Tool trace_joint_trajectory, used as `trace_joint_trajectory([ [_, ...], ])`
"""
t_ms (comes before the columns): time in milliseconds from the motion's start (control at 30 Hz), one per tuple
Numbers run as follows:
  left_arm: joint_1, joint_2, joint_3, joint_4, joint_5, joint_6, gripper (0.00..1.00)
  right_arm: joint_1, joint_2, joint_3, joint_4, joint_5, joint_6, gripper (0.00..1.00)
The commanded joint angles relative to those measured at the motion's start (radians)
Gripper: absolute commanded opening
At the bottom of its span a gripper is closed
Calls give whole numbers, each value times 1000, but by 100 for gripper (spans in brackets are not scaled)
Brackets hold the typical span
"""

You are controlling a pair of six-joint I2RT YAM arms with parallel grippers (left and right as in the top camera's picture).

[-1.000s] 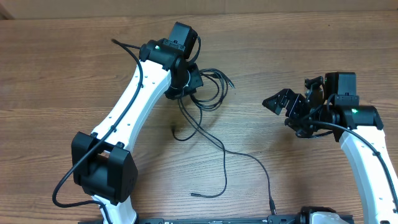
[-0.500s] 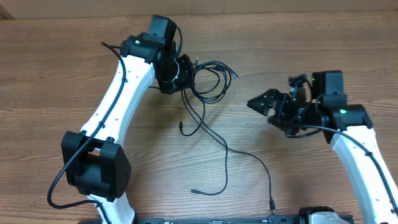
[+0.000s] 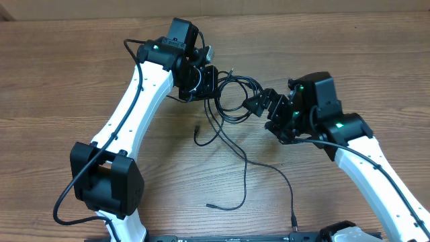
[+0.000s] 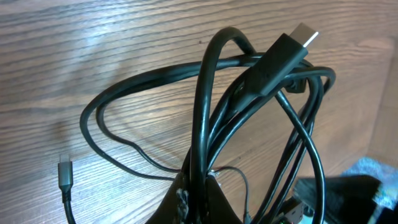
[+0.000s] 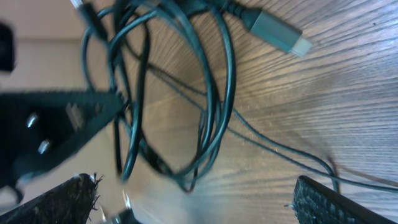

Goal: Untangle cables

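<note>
Nearest the rig's base, thin black strands of the cables (image 3: 243, 176) trail loose over the table (image 3: 67, 87), a brown wood-grain top with a faint sheen. I count three free ends lying flat there: a front plug (image 3: 293, 220) by the near edge, a thin tip (image 3: 208, 209) to its left, and an inner plug (image 3: 195, 133) further in. Beyond these the strands rise into a tangle of round, overlapping loops that sits between the two arms, past mid-table. I cannot tell how many separate cords make it up. The right gripper (image 3: 261, 106) comes in from the right with its jaws spread wide, holding nothing. Its wrist view shows two black fingers (image 5: 68, 199) with rough, frayed-looking edges at the bottom corners, and the loops lie just ahead of the gap between them. On the far side of the tangle the left gripper (image 3: 205, 84) has its jaws pressed together, pinching several smooth rubbery strands where they bunch at its tips (image 4: 199, 196). From that pinch the loops fan upward, and a long plug (image 4: 280, 59) lies across them, a black moulded body with a flat silvery metal tip. Both arms are white shells with black joints
</note>
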Motion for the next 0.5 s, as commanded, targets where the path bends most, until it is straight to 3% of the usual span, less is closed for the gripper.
trace_joint_trajectory([
  [0, -2, -13, 21, 12, 118, 85, 4, 31, 36, -1, 34, 82, 121, 100],
  [133, -2, -13, 21, 31, 202, 106, 4, 62, 88, -1, 109, 79, 121, 100],
  [200, -2, -13, 21, 29, 203, 110, 4, 65, 107, -1, 140, 79, 121, 93],
  [267, -2, -13, 21, 23, 203, 121, 4, 65, 120, -1, 172, 80, 121, 70],
  [333, -2, -13, 21, 21, 200, 124, 4, 62, 124, -1, 191, 84, 120, 33],
  [400, 2, -13, 21, 21, 190, 123, 4, 58, 124, 0, 192, 90, 115, 4],
  [467, 10, -13, 21, 21, 166, 123, 4, 51, 124, 0, 179, 90, 107, 4],
])
